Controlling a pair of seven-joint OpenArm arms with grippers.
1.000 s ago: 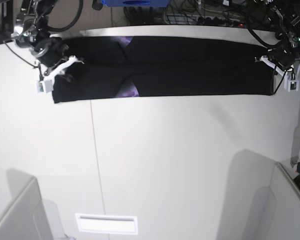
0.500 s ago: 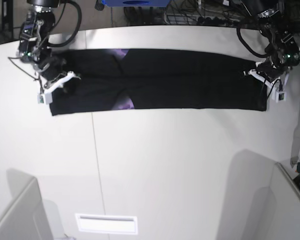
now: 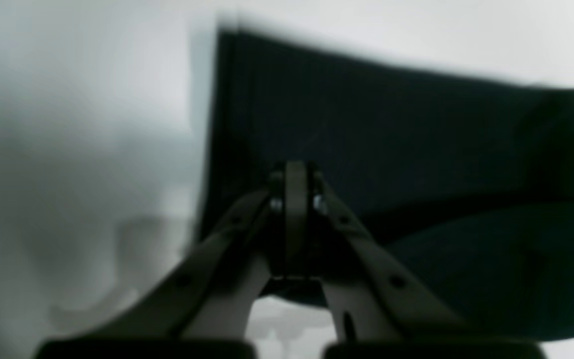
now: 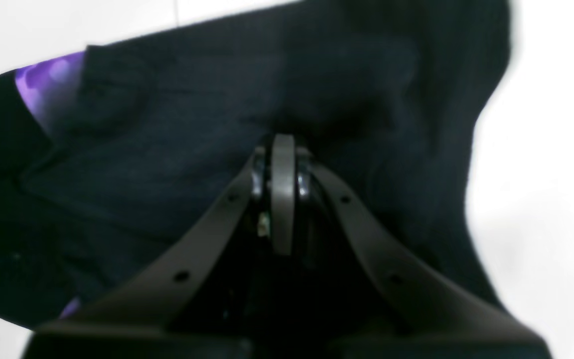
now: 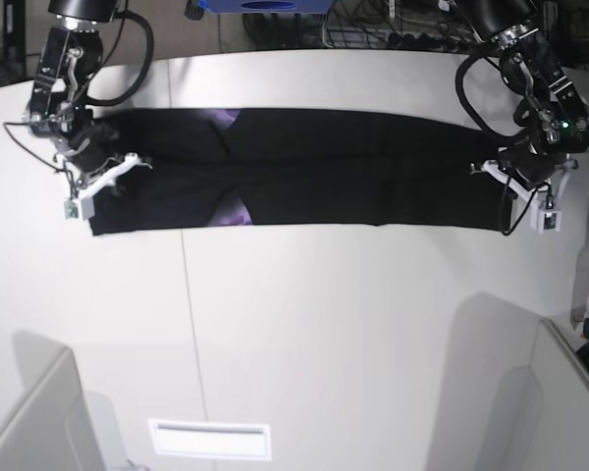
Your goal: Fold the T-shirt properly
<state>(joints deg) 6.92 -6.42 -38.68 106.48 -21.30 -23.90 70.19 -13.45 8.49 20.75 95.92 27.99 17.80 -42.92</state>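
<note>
Left gripper: the left gripper (image 3: 294,199) is seen in its wrist view with jaws pressed together, pinched on black cloth at one end of the T-shirt (image 3: 391,149); in the base view it (image 5: 518,186) is found at the right of the frame.

Right gripper: the right gripper (image 4: 282,169) is shown clamped tight on bunched fabric of the shirt's other end; in the base view it (image 5: 98,177) is placed at the upper left.

T-shirt: the garment (image 5: 304,167) is laid as a long, narrow black band across the upper part of the white table (image 5: 324,324), stretched between the two grippers.

Print: purple patches are seen near the band's middle left in the base view; a purple patch is caught at the upper left of the right wrist view. None is seen in the left wrist view, where only plain dark cloth is shown.

Sharpness: both wrist views are blurred, and the pinched edge itself cannot be made out.
</note>
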